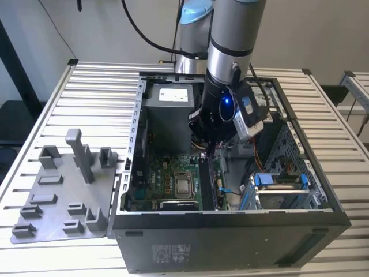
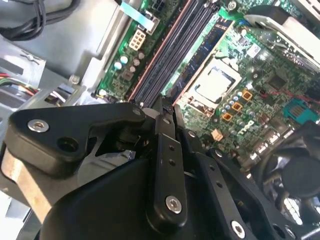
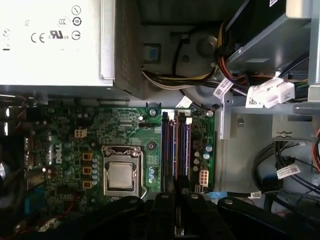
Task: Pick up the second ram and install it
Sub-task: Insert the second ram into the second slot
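Pincer (image 1: 209, 151), fingers nearly together, maybe holding the second ram (image 2: 165, 107), hangs above memory slots (image 3: 175, 150), at three o'clock from processor (image 3: 120, 175); seating remains.

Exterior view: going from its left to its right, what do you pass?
Grey plastic tray → case's left wall → CPU socket → gripper above the RAM slots → blue-tabbed drive cage → case's right wall.

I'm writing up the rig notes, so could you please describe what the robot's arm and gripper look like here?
The arm is a silver-grey tube with pale blue joint caps and black cables trailing behind it. A blue light glows on its black wrist, beside a silver-and-blue camera unit. The gripper is matte black, built of linkage bars with silver screws.
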Robot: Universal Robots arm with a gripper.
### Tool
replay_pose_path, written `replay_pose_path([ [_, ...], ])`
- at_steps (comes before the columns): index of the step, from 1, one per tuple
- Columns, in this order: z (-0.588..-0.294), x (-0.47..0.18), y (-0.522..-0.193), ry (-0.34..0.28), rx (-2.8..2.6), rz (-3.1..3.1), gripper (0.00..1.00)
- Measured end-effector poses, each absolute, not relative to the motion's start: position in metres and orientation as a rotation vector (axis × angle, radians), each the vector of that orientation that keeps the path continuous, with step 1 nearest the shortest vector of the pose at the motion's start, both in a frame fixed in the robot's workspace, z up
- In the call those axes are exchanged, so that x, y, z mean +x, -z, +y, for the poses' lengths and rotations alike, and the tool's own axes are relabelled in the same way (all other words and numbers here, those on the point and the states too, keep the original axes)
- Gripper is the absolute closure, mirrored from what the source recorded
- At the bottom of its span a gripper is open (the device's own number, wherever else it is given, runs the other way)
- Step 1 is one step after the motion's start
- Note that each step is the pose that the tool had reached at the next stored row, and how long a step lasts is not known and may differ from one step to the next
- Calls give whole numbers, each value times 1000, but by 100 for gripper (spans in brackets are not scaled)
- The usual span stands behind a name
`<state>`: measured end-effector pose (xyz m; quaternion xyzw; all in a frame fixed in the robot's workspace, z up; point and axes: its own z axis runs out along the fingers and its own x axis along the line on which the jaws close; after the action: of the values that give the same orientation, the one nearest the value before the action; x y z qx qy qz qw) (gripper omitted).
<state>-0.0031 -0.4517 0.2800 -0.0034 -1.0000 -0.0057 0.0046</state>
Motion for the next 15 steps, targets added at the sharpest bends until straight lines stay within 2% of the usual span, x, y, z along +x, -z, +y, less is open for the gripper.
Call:
replay_pose_path([
  [15, -457, -3, -255, 18, -4, -3128, 86],
])
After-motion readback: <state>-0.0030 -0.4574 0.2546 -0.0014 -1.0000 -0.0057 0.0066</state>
